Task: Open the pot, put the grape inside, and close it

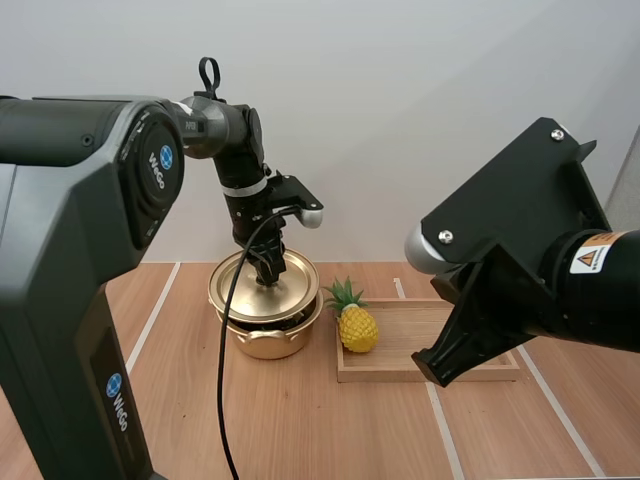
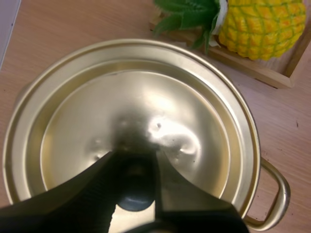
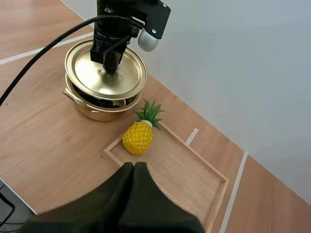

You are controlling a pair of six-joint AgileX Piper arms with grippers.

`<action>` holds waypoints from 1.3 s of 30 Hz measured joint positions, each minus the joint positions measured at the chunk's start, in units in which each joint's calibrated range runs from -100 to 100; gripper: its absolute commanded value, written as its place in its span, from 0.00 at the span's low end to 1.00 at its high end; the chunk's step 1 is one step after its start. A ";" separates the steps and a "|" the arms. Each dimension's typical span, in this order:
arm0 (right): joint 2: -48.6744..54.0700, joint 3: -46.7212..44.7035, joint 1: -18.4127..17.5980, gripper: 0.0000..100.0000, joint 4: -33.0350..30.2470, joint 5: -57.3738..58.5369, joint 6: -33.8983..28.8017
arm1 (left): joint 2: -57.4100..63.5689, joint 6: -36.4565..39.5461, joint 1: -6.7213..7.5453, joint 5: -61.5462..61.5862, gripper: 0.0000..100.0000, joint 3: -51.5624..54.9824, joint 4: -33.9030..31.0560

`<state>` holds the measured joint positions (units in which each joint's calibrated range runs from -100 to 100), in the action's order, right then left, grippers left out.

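The bench (image 1: 300, 430) carries a wooden tray (image 1: 385, 376) at 3 o'clock from the pot (image 1: 268, 342). The two stand near each other but apart. The pot is golden, with a loop handle on each side. Its lid (image 1: 240, 290) hangs just over the rim and is tilted, leaving a gap on the near side. In the right wrist view something dark (image 3: 103, 103) shows through that gap inside the pot. Whether it is the grape I cannot tell. A pineapple (image 1: 358, 328) lies in the tray's 9 o'clock end, its green crown pointing toward the back wall. The left pincer (image 1: 268, 278) comes down on the lid's middle, its tips pinching the dark knob (image 2: 135, 196) between them. The right pincer (image 3: 133, 167) hovers over the tray, at 3 o'clock from the pineapple, with its fingers pressed together into one dark wedge that holds nothing.
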<state>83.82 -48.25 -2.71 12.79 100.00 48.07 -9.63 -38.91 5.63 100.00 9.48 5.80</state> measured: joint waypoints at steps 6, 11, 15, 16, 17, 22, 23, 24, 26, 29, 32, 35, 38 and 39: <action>0.00 0.00 0.00 0.00 0.00 0.00 0.00 | 0.00 0.00 0.00 0.00 0.00 0.00 1.50; 0.00 0.00 0.00 0.00 0.00 0.00 0.00 | 0.00 0.00 0.00 0.00 0.00 1.00 1.59; 0.00 0.00 0.00 0.00 0.00 0.00 0.00 | 0.00 -0.39 0.00 0.00 0.00 2.18 1.72; 0.00 0.00 0.00 0.00 0.00 0.00 0.00 | 0.00 -0.39 0.00 0.00 0.00 2.34 1.83; 0.00 0.00 0.00 0.00 0.00 0.00 0.00 | 0.00 -0.52 0.00 0.00 0.00 2.34 1.95; 0.00 0.00 0.00 0.00 0.00 0.00 0.00 | 0.00 -0.63 0.00 0.00 0.00 2.34 2.15; 0.00 0.00 0.00 0.00 0.00 0.00 0.00 | 0.00 -0.73 0.00 0.00 0.00 2.34 2.15; 0.00 0.00 0.00 0.00 0.00 0.00 0.00 | 0.00 -0.73 0.00 0.00 0.00 2.34 2.15; 0.00 0.00 0.00 0.00 0.00 0.00 0.00 | 0.00 -0.84 0.00 0.00 0.00 2.45 2.15; 0.00 0.00 0.00 0.00 0.00 0.00 0.00 | -0.12 -0.93 0.00 0.00 0.00 2.45 2.28; 0.00 0.00 0.00 0.00 0.12 0.00 0.00 | -1.15 -0.93 0.00 0.00 0.00 2.45 2.38; 0.00 0.00 0.00 0.00 0.12 0.00 0.00 | -2.52 -0.93 0.00 -0.55 0.00 2.45 2.49; 0.00 0.00 0.00 0.00 0.12 0.00 0.00 | -3.22 -0.93 0.00 -1.37 0.00 2.45 2.49; 0.00 0.00 0.00 0.00 0.12 0.00 0.00 | -3.22 -0.93 0.00 -1.56 0.00 2.45 2.49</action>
<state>83.82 -48.25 -2.71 12.90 100.00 48.07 -12.85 -39.84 5.63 98.44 11.93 8.30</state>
